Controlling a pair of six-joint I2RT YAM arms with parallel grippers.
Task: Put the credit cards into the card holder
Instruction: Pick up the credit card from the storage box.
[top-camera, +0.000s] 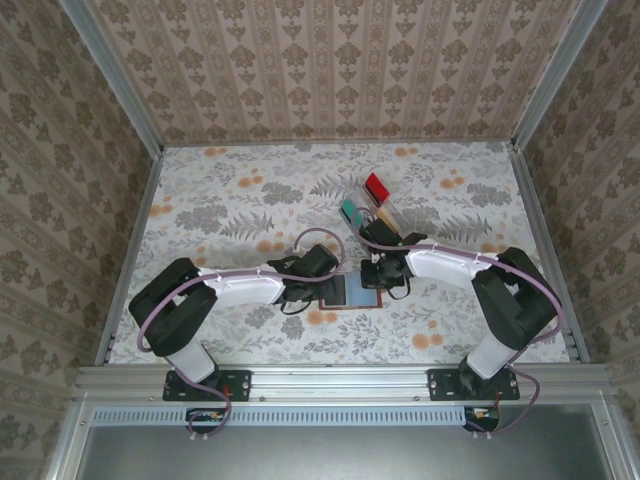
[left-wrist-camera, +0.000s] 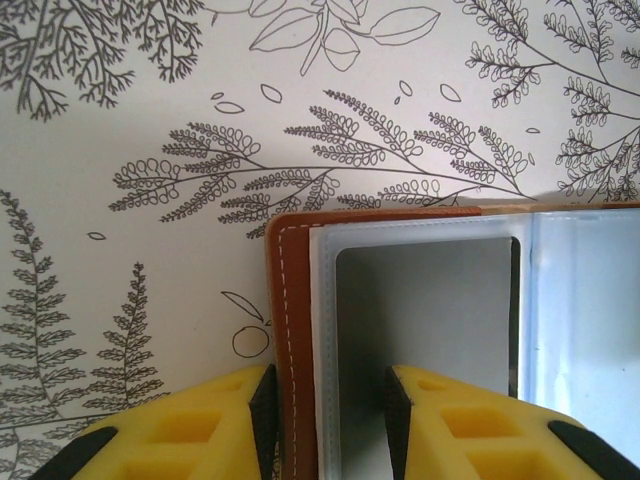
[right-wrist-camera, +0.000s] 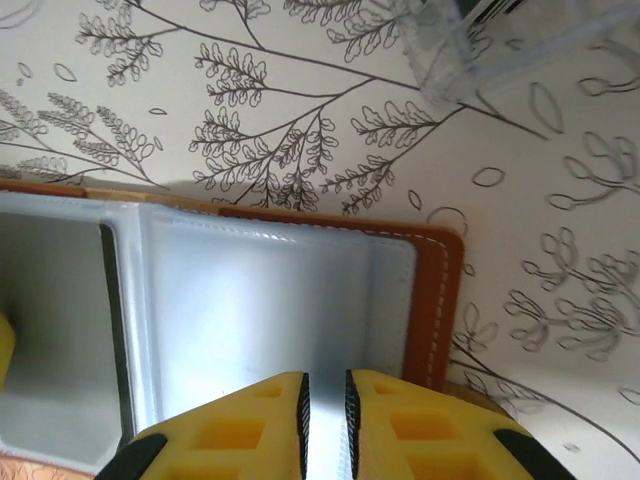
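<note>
The card holder (top-camera: 350, 292), a brown wallet, lies open on the table between both grippers, its grey and pale blue pockets facing up. My left gripper (top-camera: 315, 283) (left-wrist-camera: 327, 420) is open and straddles the wallet's left brown border (left-wrist-camera: 295, 330), with the edge of a grey pocket (left-wrist-camera: 430, 310) between its pads. My right gripper (top-camera: 383, 277) (right-wrist-camera: 325, 420) is nearly closed, starting to open at the near edge of a pale blue plastic pocket leaf (right-wrist-camera: 270, 300) beside the wallet's right brown border (right-wrist-camera: 440, 300). The credit cards stand in the clear rack behind the wallet; I can see a red and a teal one.
A clear plastic slotted rack (top-camera: 368, 203) (right-wrist-camera: 500, 45) with red, teal and other coloured pieces stands just behind the wallet, close to the right arm. Patterned walls enclose the floral table (top-camera: 230, 210) on three sides.
</note>
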